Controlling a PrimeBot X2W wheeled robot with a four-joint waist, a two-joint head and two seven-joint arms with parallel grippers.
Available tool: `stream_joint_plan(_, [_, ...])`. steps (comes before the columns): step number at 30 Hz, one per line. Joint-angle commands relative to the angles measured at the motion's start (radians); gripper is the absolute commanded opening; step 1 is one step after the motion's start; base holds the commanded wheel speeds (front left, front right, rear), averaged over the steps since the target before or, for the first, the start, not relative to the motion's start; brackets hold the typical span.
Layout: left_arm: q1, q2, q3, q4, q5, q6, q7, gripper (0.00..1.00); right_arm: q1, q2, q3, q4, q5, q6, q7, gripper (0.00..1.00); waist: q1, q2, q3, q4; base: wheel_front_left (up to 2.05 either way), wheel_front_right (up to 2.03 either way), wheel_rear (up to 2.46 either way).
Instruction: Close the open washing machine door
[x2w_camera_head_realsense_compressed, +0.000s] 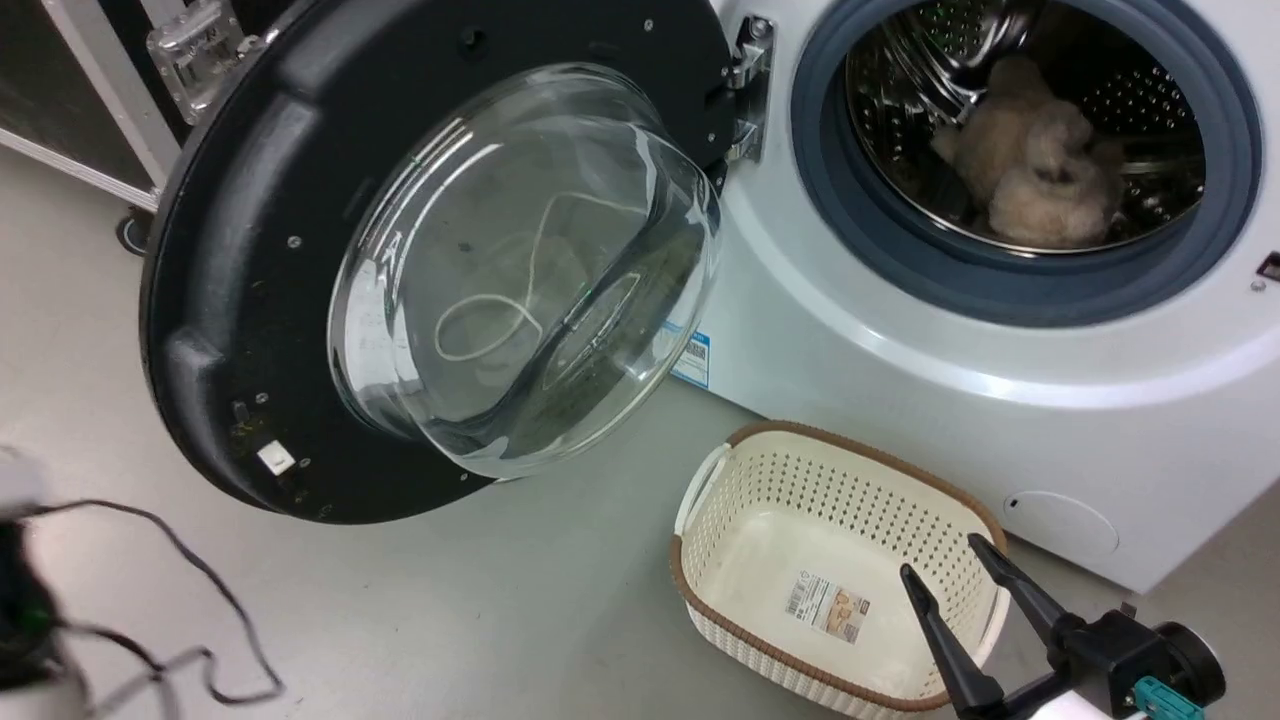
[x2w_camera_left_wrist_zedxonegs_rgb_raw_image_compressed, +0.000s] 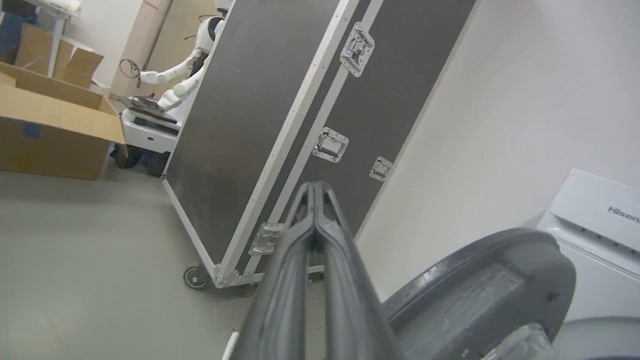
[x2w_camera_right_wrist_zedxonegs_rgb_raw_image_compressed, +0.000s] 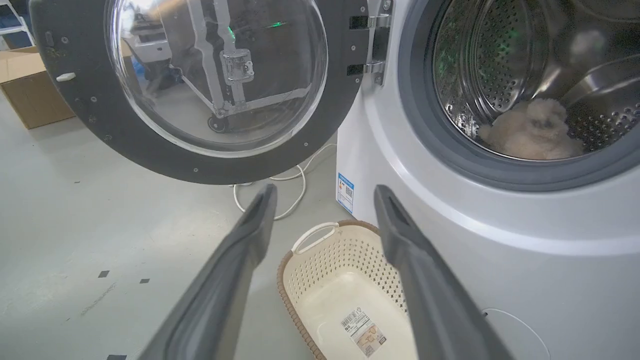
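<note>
Door (x2w_camera_head_realsense_compressed: 250, 250) wide open. Left gripper (x2w_camera_left_wrist_zedxonegs_rgb_raw_image_compressed: 316, 187) closed, empty, apparently behind door's free edge: push rim steadily toward machine (x2w_camera_head_realsense_compressed: 900, 370) until latched. Right gripper (x2w_camera_head_realsense_compressed: 938, 556) spread, empty, over basket (x2w_camera_head_realsense_compressed: 850, 452).

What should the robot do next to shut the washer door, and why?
Probably press the shut left gripper against the washing machine door and push. The door stands wide open, and its outer rim is just beside that gripper.
</note>
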Motion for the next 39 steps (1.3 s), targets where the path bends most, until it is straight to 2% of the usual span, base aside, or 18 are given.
stream_joint_plan(1, [-0.052, 0.025, 0.037, 0.043, -0.068, -0.003, 0.044, 0.00, 0.003, -0.012, 0.008, -0.003, 0.009, 0.001, -0.011, 1.00, 0.0000, 0.0000, 0.009, -0.007, 0.00, 0.00, 0.00])
stream_joint_plan(4, [-0.122, 0.057, 0.080, 0.158, -0.196, -0.002, 0.169, 0.00, -0.003, -0.021, 0.012, -0.004, 0.014, 0.001, -0.013, 1.00, 0.0000, 0.0000, 0.019, -0.019, 0.00, 0.00, 0.00])
stream_joint_plan(7, [-0.171, 0.088, 0.102, 0.260, -0.277, 0.012, 0.278, 0.00, -0.011, -0.028, 0.018, -0.004, 0.018, 0.001, -0.013, 1.00, 0.0000, 0.0000, 0.028, -0.033, 0.00, 0.00, 0.00])
stream_joint_plan(13, [-0.268, 0.061, 0.156, 0.402, -0.496, 0.085, 0.521, 0.00, -0.011, -0.052, 0.029, -0.001, 0.021, 0.001, -0.013, 1.00, 0.0000, 0.0000, 0.041, -0.051, 0.00, 0.00, 0.00])
stream_joint_plan(17, [-0.262, 0.068, 0.135, 0.429, -0.555, 0.093, 0.666, 0.00, -0.015, -0.064, 0.032, 0.000, 0.026, 0.001, -0.013, 1.00, 0.0000, 0.0000, 0.050, -0.061, 0.00, 0.00, 0.00])
stream_joint_plan(28, [-0.110, 0.030, 0.124, 0.306, -0.652, 0.046, 0.858, 0.00, -0.022, -0.049, 0.008, 0.019, 0.028, 0.001, -0.013, 1.00, 0.0000, 0.0000, 0.020, -0.095, 0.00, 0.00, 0.00])
stream_joint_plan(35, [0.080, -0.073, 0.095, 0.123, -0.714, 0.007, 0.951, 0.00, -0.013, -0.009, -0.060, 0.042, 0.007, 0.001, -0.013, 1.00, 0.0000, 0.0000, -0.034, -0.130, 0.00, 0.00, 0.00])
stream_joint_plan(39, [0.180, -0.115, 0.043, 0.049, -0.741, 0.004, 0.955, 0.00, -0.007, 0.008, -0.102, 0.050, -0.013, 0.001, -0.013, 1.00, 0.0000, 0.0000, -0.056, -0.160, 0.00, 0.00, 0.00])
